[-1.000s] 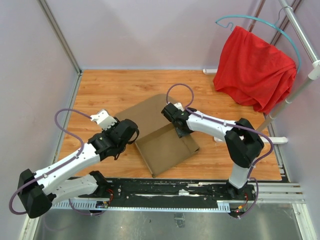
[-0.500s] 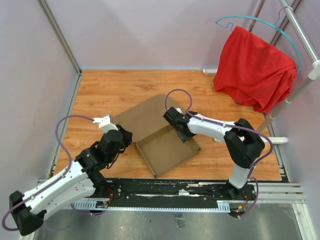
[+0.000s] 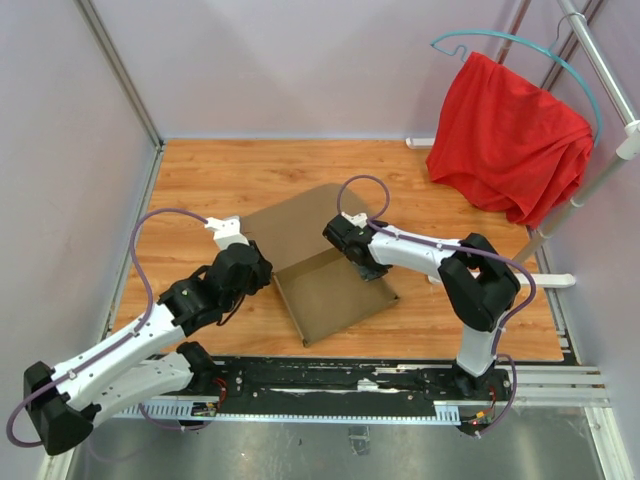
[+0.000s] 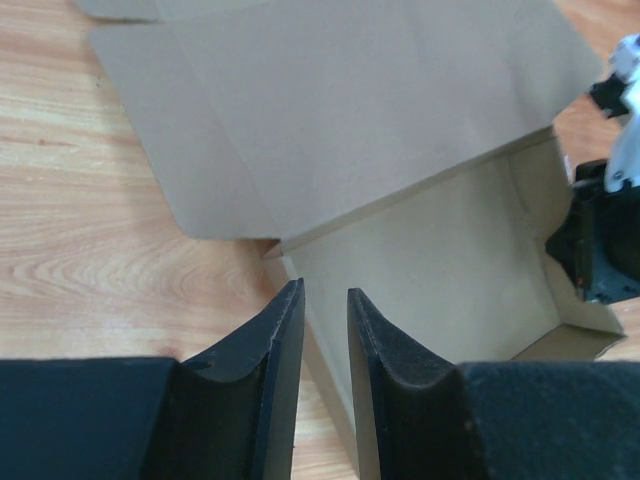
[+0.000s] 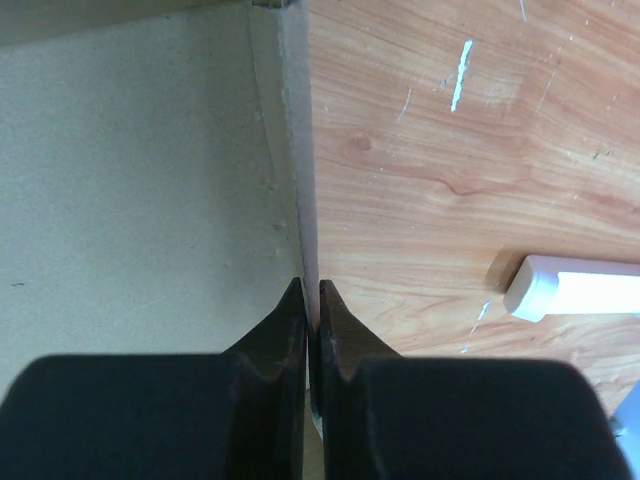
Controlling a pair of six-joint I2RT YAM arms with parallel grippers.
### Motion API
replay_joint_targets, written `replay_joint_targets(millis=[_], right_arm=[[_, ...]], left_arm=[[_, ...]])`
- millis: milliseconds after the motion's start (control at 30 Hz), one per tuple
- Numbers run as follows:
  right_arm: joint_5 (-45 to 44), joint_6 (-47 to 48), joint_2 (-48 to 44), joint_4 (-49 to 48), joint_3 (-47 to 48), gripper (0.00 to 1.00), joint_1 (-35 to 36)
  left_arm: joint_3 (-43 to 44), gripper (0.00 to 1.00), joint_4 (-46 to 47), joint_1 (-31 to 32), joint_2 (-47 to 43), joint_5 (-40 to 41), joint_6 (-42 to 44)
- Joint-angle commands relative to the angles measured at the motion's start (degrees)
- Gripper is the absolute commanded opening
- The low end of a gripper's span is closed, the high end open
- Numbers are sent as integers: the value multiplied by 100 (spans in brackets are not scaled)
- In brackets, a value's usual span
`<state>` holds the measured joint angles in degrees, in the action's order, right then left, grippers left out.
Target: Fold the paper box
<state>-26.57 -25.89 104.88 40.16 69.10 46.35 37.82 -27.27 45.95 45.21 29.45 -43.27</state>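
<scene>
Paper box (image 3: 325,295): right wall (image 5: 297,150) pinched by right gripper (image 5: 311,292); left wall (image 3: 289,312) located just ahead of slightly parted left gripper (image 4: 325,292).

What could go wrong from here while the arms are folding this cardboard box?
One: the right gripper is shut on a thin upright wall of the paper box; a hard pull might crease or tear it, or let it slip free. Two: the left gripper, only narrowly open at the opposite wall, could knock that wall flat rather than straddle it.
</scene>
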Motion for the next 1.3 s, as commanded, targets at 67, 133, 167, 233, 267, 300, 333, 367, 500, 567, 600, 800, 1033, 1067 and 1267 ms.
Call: replay_joint_targets(millis=[67, 133, 167, 233, 267, 300, 333, 367, 500, 567, 600, 800, 1033, 1067, 1267], right_arm=[[199, -1296, 68, 83, -193, 1, -74], [345, -1423, 33, 42, -181, 5, -79], [487, -1416, -23, -81, -220, 10, -77], [830, -1451, -200, -421, -404, 23, -75], [979, -1491, -373, -602, -560, 26, -77], [1050, -1565, -498, -720, -651, 32, -76], [1083, -1632, -630, -824, -758, 49, -75], [1108, -1667, -768, -960, -853, 78, -73], [950, -1586, -1206, -1038, -1091, 98, -78], [890, -1517, -1307, -904, -1122, 98, -80], [895, -1452, -1349, -875, -1156, 98, -76], [1329, -1117, -1597, -1109, -1512, 40, -74], [2110, -567, -1663, -1555, -1300, 31, -76], [1960, -598, -1584, -1389, -1169, 30, -78], [1438, -839, -994, -550, -596, 1, -75]], left_arm=[[85, 30, -132, 36, 29, -127, 216], [44, 30, -111, 36, -11, -95, 213], [22, 30, -111, 36, -19, -63, 210], [13, 30, -127, 36, -17, -48, 210], [-9, 30, -122, 36, -15, -44, 209], [-7, 31, -125, 36, -7, -38, 206], [-11, 31, -140, 36, -9, -36, 207], [-10, 31, -142, 36, -19, -36, 197], [-10, 31, -136, 36, -41, -49, 216], [-16, 31, -143, 36, -34, -72, 237], [-27, 31, -138, 36, -34, -98, 244], [-223, 32, -144, 36, -61, -342, 231], [-803, 34, 48, 36, -274, -817, 103], [-889, 34, 129, 36, -328, -939, 103], [-1187, 35, 354, 36, -299, -1278, -104]])
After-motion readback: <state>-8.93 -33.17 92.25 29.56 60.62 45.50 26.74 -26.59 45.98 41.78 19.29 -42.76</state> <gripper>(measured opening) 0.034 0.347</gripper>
